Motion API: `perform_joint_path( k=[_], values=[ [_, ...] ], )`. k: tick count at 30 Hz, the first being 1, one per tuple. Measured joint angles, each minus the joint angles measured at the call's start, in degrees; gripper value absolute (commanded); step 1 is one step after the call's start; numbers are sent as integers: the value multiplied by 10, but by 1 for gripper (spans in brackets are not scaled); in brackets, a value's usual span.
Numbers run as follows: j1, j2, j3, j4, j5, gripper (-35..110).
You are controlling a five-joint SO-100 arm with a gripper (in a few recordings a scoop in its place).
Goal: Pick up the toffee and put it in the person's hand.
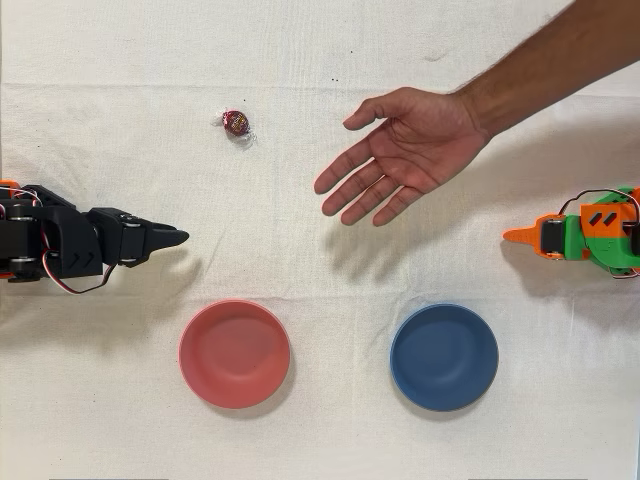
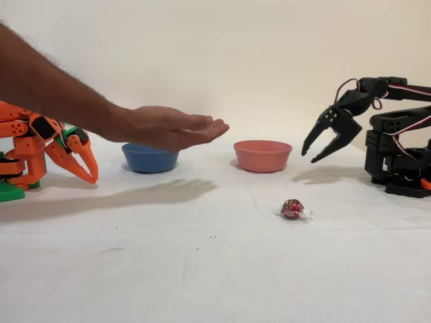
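In the overhead view the toffee lay up and right of our gripper, well apart. Our jaws were open, holding nothing.

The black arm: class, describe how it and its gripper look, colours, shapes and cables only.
The black arm is mostly black, built from blocky segments. Red, white and black wires loop along it. Its gripper has two tapering, pointed black fingers.

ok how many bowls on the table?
2. In the overhead view, the pink bowl sits lower left of centre and the blue bowl lower right, apart from each other. Both look empty. Nothing seems hidden.
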Motion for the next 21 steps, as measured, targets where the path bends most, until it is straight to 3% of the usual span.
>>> perform_joint_path(
  k=[21],
  values=[
    [-107, -287, -245, 31, 1, 18]
  ],
)
